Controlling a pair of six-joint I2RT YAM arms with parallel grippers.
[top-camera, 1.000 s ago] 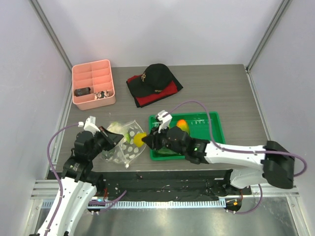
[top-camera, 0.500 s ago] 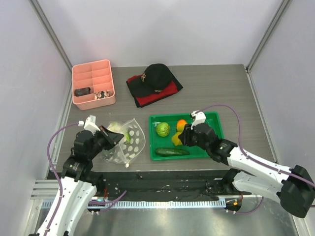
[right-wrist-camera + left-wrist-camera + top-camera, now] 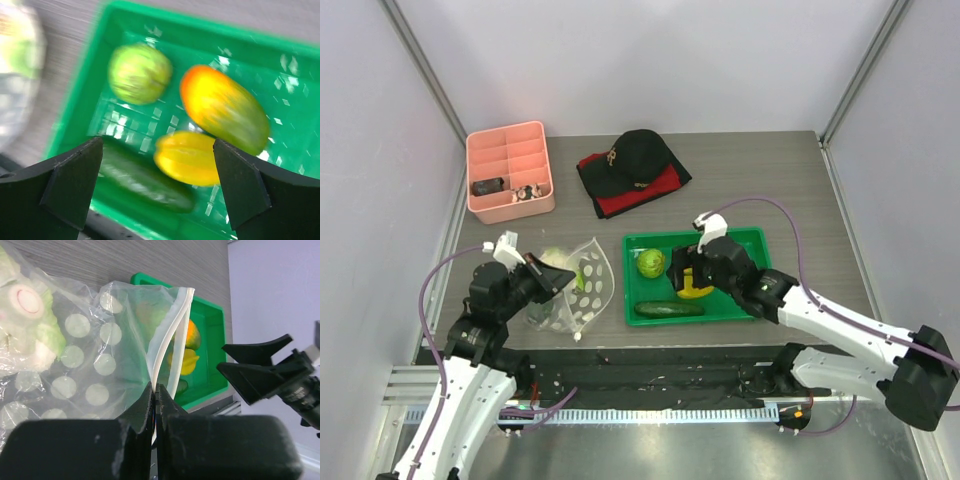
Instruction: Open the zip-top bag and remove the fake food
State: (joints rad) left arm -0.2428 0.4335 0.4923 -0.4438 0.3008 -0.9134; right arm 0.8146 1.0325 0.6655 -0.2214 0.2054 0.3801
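Piece of yellow food (image 3: 187, 157) now in tray (image 3: 745, 240)

Zip-top bag (image 3: 17, 75) blurred and cropped (right wrist), contents of pink organizer (image 3: 512, 212) indistinct

No lettering, number or brand can be read in any view. The black cloth cap (image 3: 640, 150), well beyond the left gripper (image 3: 154, 392) towards the back, bears a small pale emblem on its front, too small to make out. The clear crinkly plastic bag (image 3: 590, 285) pinched in that gripper carries only plain pale round spots.
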